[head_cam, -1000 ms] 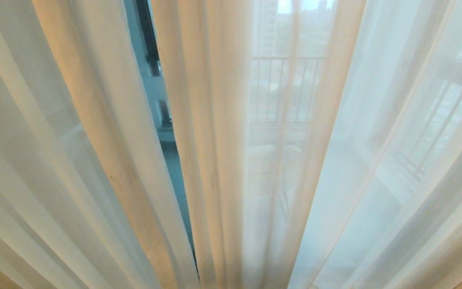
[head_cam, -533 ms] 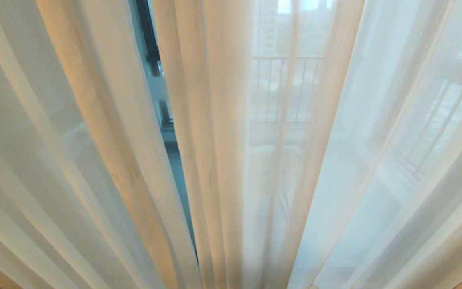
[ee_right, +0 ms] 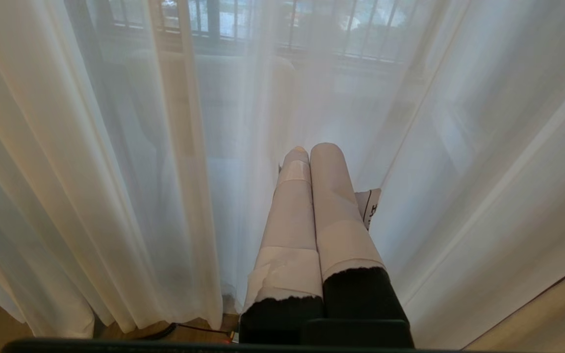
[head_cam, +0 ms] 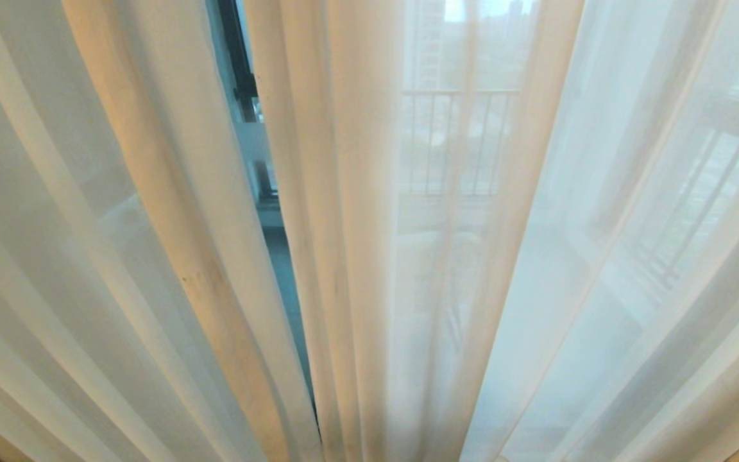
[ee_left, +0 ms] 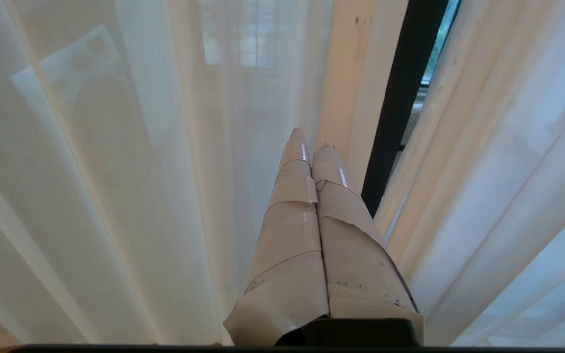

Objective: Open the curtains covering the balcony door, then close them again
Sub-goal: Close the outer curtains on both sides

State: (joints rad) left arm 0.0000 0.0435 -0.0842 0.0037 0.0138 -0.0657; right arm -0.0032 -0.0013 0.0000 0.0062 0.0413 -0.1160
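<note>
Though the curtains (head_cam: 170,212) hang almost fully drawn, you can see a narrow slit between them baring the balcony door (head_cam: 241,70) frame. Left claw (ee_left: 309,147) sits beside that frame, right claw (ee_right: 312,149) farther off; both pinched shut, empty. Judging by this, closing looks nearly finished.
</note>
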